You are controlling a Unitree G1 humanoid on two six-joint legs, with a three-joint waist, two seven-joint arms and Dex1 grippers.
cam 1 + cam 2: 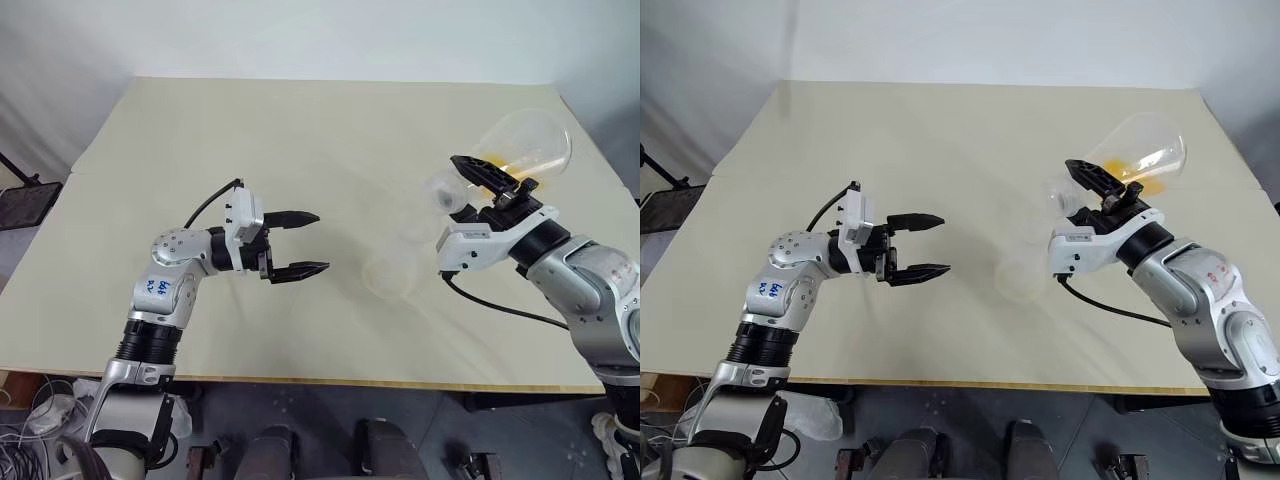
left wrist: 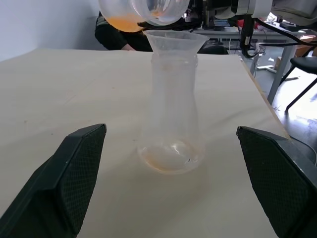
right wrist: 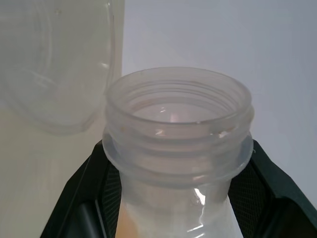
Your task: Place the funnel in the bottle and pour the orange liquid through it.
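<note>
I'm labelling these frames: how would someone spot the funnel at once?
Start at the cream table and find the clear flask standing between the two arms. The funnel is the clear cone seated in its neck, under the mouth of the tilted flask that holds the orange liquid.

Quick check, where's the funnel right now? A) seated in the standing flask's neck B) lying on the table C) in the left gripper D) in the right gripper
A: the funnel sits in the neck of the standing flask, while the left gripper hangs open and empty and the right gripper holds the tilted flask above it.
</note>
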